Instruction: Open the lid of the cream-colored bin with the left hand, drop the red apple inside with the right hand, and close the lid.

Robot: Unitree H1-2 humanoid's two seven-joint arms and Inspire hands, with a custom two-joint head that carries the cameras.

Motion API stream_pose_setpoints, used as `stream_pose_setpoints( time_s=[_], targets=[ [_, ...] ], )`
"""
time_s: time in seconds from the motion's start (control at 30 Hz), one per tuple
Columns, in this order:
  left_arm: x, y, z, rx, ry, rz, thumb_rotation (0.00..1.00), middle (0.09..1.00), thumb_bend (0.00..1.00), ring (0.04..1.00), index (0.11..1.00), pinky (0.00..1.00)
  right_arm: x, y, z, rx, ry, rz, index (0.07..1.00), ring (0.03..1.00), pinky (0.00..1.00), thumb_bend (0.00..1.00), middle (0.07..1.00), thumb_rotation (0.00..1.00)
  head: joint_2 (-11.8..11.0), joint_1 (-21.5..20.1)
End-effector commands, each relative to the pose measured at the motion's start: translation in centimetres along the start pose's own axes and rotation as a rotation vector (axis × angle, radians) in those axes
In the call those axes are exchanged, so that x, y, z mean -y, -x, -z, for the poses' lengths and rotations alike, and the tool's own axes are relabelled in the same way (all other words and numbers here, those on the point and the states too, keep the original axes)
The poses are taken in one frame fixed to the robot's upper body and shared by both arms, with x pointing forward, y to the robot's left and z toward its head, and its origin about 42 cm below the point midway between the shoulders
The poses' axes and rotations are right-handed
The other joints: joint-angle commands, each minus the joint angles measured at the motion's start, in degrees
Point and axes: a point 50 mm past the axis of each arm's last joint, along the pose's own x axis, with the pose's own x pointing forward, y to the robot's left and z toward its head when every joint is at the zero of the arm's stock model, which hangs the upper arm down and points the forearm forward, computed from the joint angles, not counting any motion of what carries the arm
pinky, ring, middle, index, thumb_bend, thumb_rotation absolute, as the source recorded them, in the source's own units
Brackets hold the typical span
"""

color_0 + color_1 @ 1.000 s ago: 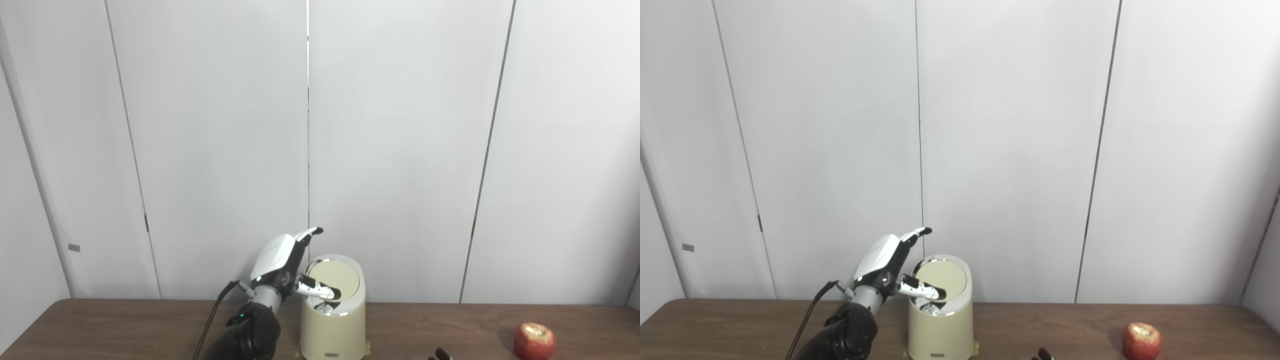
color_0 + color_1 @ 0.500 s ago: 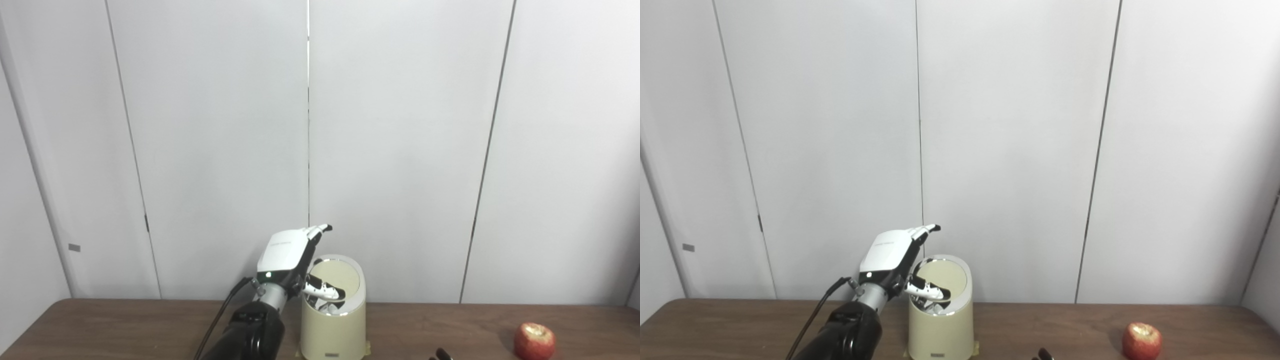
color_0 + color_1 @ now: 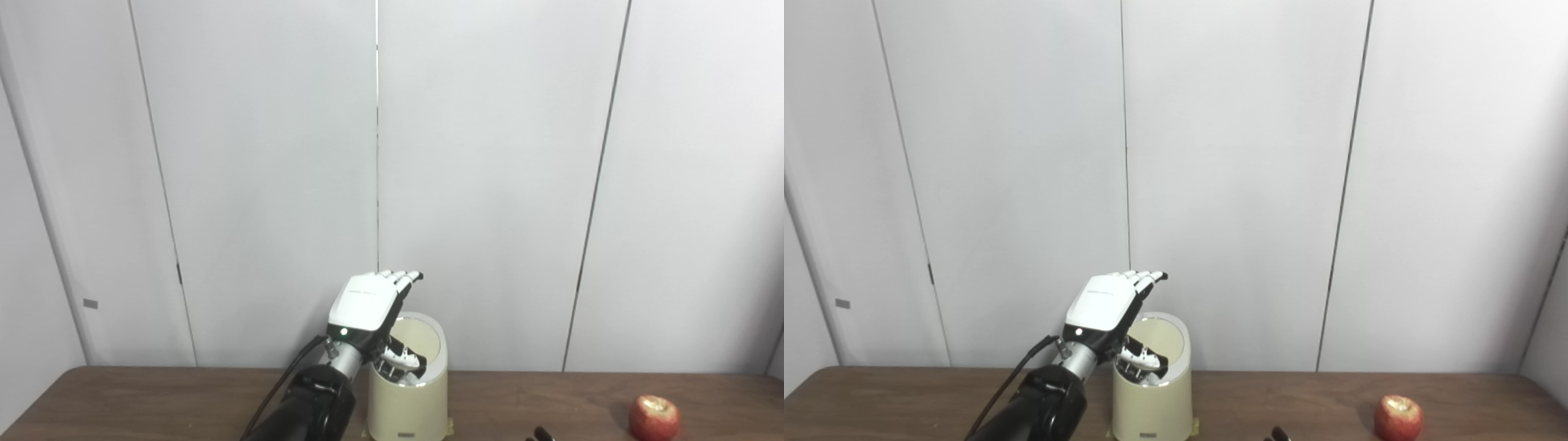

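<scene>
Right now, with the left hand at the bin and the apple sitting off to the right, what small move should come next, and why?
Probably keep the left hand pressing the lid inward while the right hand, barely in view at the bottom edge, reaches toward the apple. The bin looks partly open, and the apple sits untouched on the table.

A dark wooden table (image 3: 153, 398) stands against a wall of pale grey panels (image 3: 490, 184) (thin vertical seams).
</scene>
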Motion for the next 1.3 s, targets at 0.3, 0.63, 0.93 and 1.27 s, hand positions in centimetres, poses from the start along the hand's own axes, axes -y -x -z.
stream_pose_setpoints(
  time_s=[0.3, 0.63, 0.93, 1.27],
  targets=[
    [-1.8, -0.8, 0.6, -0.006, -0.122, 0.027, 0.03, 0.878, 0.99, 0.888, 0.904, 0.89, -0.8, -0.4, -1.7, 0.070, 0.005, -0.035, 1.000, 1.000, 1.00, 0.54, 1.000, 1.00, 0.42, 0.12],
    [-1.5, -0.5, 1.1, -0.019, -0.170, 0.072, 0.01, 0.872, 1.00, 0.883, 0.896, 0.89, -0.9, -0.4, -1.9, 0.068, 0.004, -0.037, 1.000, 1.000, 1.00, 0.54, 1.000, 1.00, 0.62, 0.14],
    [-0.9, -0.2, 1.2, -0.011, -0.202, 0.098, 0.00, 0.878, 0.99, 0.877, 0.899, 0.90, -0.8, -0.3, -1.8, 0.065, 0.010, -0.042, 1.000, 1.000, 1.00, 0.55, 1.000, 1.00, 0.87, 0.15],
    [-1.6, -0.4, 1.3, -0.018, -0.197, 0.088, 0.05, 0.885, 1.00, 0.894, 0.911, 0.91, -1.0, -0.4, -1.8, 0.060, 0.008, -0.037, 1.000, 1.000, 1.00, 0.54, 1.000, 1.00, 1.13, -0.10]
  ],
)
